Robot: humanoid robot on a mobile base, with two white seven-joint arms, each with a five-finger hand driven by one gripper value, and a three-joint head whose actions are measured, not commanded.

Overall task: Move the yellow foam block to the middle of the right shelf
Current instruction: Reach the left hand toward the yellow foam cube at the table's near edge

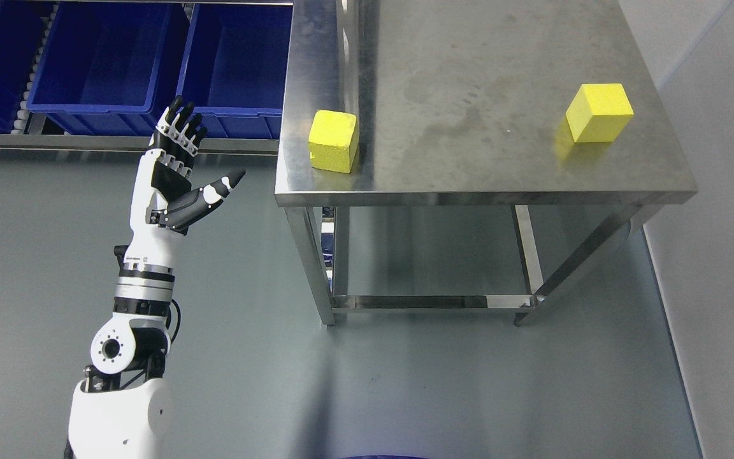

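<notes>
Two yellow foam blocks lie on a steel table (469,127). One block (334,141) sits at the table's front left corner. The other block (599,112) sits near the right edge. My left hand (198,159) is raised over the floor to the left of the table, fingers spread and thumb pointing toward the near block. It holds nothing and is well apart from the table edge. The right arm is out of view.
Several blue bins (102,64) stand on a roller rack at the back left. A grey wall (724,223) runs along the right side. The table has a lower crossbar (431,301) and open grey floor in front.
</notes>
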